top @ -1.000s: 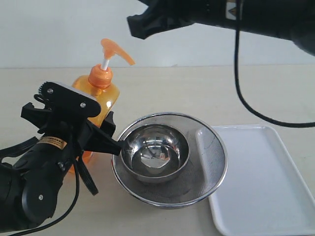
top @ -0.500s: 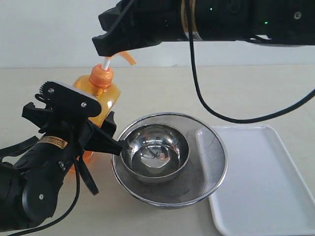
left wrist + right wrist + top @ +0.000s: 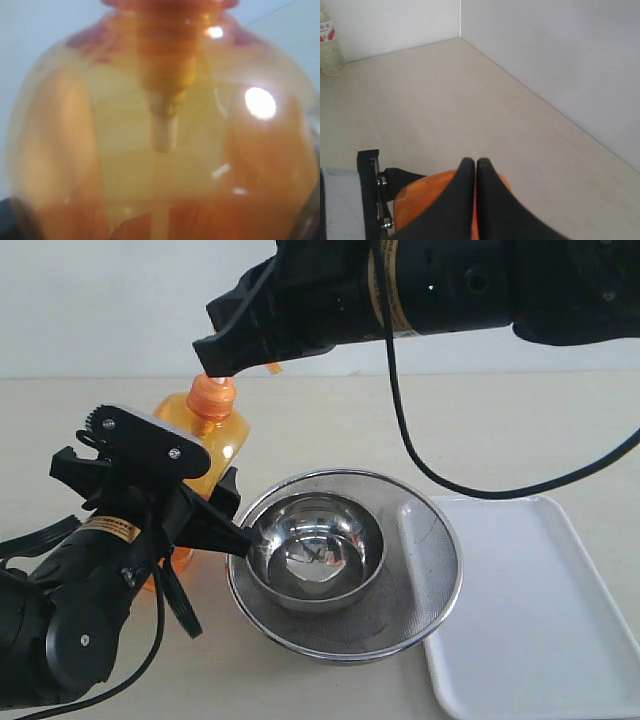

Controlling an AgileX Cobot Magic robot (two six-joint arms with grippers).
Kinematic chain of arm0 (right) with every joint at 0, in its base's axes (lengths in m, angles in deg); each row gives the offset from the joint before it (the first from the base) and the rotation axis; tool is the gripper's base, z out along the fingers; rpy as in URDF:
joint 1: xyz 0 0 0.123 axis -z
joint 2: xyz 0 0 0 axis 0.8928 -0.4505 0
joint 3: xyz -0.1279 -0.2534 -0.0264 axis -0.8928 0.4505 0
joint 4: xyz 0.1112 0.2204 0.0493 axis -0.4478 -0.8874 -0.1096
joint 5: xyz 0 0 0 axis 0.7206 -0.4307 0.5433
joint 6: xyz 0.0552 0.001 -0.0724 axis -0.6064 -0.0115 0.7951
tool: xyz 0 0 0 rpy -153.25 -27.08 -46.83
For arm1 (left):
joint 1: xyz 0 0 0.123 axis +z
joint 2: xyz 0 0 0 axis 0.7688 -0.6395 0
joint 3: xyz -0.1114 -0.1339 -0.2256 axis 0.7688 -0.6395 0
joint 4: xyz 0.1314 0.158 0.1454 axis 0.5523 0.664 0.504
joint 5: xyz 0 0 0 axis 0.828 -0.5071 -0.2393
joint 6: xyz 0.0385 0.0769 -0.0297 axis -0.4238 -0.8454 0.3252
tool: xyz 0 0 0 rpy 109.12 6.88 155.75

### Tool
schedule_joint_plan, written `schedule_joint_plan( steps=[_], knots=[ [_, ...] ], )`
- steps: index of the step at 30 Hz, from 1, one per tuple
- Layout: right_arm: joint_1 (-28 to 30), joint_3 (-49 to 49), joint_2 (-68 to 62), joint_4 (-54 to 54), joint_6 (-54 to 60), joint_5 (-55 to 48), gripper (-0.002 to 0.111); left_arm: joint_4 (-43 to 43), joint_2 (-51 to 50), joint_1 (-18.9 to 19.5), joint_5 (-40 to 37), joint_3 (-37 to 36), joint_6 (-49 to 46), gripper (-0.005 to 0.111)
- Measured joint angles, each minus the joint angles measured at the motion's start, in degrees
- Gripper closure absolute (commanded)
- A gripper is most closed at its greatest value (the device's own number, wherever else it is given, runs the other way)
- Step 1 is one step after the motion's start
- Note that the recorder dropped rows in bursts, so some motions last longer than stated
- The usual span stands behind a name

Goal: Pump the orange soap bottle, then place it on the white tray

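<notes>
- While the right gripper (image 3: pixel 212 358) bears down on the pump head of the orange soap bottle (image 3: pixel 215 435), its jaws are pressed tight together with nothing between them. Only their joined tip rests on the head.
- The left gripper (image 3: pixel 195 508) has its jaws closed around the bottle's lower body and holds it upright on the surface (image 3: pixel 400 430). In the left wrist view the translucent orange body fills nearly the whole frame.
- Taking the strainer bowl (image 3: pixel 440 570) as the centre of the dial, the bottle stands at about ten o'clock, just beside the rim.
- A smaller steel bowl (image 3: pixel 372 530) sits inside the strainer.
- The white tray (image 3: pixel 520 620) lies at three o'clock — the strainer's rim overlaps its nearest edge, and it is well apart from the bottle.
- In the right wrist view a clear bottle (image 3: pixel 330 47) with a red label stands far off by the wall.
</notes>
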Motion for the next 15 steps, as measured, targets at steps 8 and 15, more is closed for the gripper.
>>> schedule_joint_plan(
  steps=[8, 15],
  knots=[
    [0.0, -0.1, 0.0, 3.1, -5.0, 0.0, 0.108, 0.0, 0.0, 0.0, 0.0, 0.0, 0.0, 0.102],
    [0.0, -0.1, 0.0, 3.3, -5.8, 0.0, 0.108, 0.0, 0.0, 0.0, 0.0, 0.0, 0.0, 0.102]
  ],
)
